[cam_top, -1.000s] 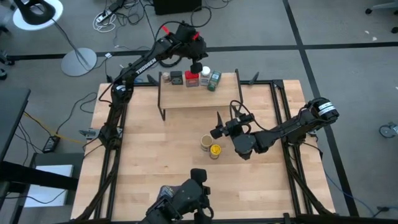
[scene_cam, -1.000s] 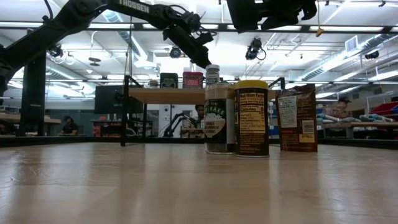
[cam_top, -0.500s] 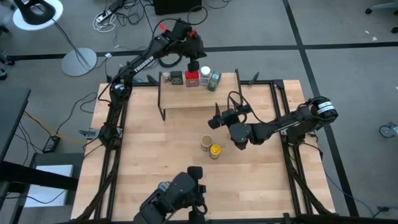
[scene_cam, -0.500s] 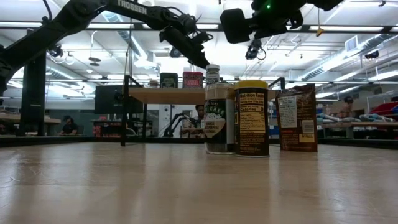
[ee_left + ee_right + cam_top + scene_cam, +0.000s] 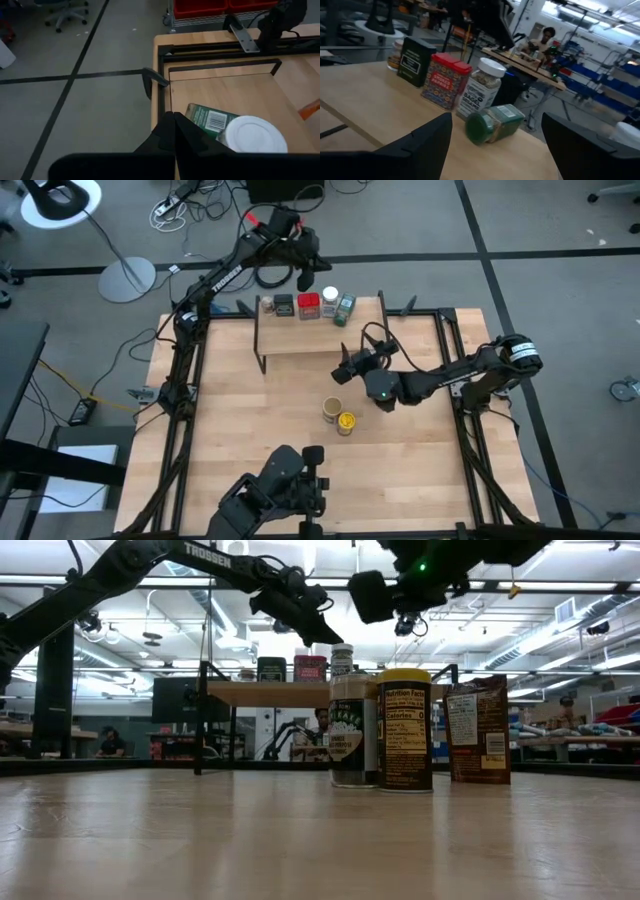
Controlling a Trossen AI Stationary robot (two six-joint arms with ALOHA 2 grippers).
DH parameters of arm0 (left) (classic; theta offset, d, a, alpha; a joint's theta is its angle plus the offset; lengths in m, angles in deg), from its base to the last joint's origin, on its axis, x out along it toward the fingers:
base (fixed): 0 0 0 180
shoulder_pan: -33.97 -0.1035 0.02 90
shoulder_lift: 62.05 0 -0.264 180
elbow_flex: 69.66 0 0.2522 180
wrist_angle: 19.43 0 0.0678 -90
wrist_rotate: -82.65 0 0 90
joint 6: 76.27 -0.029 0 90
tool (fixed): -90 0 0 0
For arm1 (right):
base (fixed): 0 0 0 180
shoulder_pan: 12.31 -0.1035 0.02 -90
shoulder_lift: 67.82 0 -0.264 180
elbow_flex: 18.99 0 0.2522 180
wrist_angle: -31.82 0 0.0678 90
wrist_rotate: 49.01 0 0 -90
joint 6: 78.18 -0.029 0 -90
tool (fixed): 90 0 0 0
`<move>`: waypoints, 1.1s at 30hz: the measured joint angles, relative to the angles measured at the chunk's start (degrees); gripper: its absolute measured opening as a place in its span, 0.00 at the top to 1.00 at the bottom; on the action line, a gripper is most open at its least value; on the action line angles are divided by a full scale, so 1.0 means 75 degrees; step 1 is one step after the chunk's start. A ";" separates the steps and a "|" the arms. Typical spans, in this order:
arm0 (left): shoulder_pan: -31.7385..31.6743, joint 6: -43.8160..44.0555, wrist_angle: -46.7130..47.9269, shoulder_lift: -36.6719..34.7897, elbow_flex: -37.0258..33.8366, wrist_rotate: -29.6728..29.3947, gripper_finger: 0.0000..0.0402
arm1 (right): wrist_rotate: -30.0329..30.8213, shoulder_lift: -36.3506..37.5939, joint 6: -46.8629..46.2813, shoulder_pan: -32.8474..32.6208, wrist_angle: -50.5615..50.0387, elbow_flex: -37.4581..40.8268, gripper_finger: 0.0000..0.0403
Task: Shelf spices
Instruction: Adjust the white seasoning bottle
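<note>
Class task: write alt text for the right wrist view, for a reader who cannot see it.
A wooden shelf holds a dark tin, a red tin and a white-lidded jar upright, with a green jar lying on its side. The open right gripper faces them.

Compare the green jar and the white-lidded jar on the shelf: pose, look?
Pose: the green jar lies on its side, while the white-lidded jar stands upright. Lid: the green jar has a green cap facing the right wrist camera; the white-lidded jar's is white. Look: the green jar is green throughout; the white-lidded jar is clear with pale contents and a black-lettered label. Both sit on the shelf, side by side.
</note>
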 joint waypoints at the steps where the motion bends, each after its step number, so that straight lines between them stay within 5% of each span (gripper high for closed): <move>1: 0.0000 0.0001 -0.0015 0.0013 0.0000 0.0001 1.00 | -0.0208 0.0000 -0.0136 0.0095 -0.0071 0.0000 0.24; 19: 0.0369 0.0416 -0.0220 0.0340 0.0000 -0.1868 1.00 | -0.1524 0.0000 -0.1075 0.0932 -0.0829 0.0000 0.24; 33: 0.0581 0.0381 -0.0243 0.0769 -0.0003 -0.1672 1.00 | -0.1956 0.0000 -0.1079 0.1204 -0.0820 0.0000 0.24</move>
